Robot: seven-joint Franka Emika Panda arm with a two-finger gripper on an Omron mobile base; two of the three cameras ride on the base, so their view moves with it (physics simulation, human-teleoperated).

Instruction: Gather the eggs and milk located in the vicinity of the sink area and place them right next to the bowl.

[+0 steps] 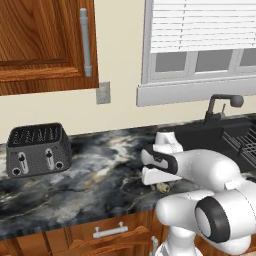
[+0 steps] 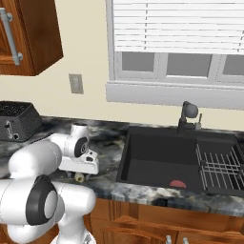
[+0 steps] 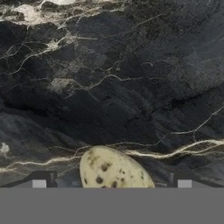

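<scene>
The tool (image 3: 111, 183) hangs low over the dark marbled surface (image 3: 131, 78), its tips (image 3: 39, 181) spread wide apart with nothing clamped. A pale speckled egg (image 3: 113, 170) lies on the surface between the tips, touching neither. In the right base view the egg (image 2: 79, 177) sits near the surface's front edge, left of the sink (image 2: 157, 157). A flat red piece (image 2: 177, 184) lies inside the sink.
</scene>
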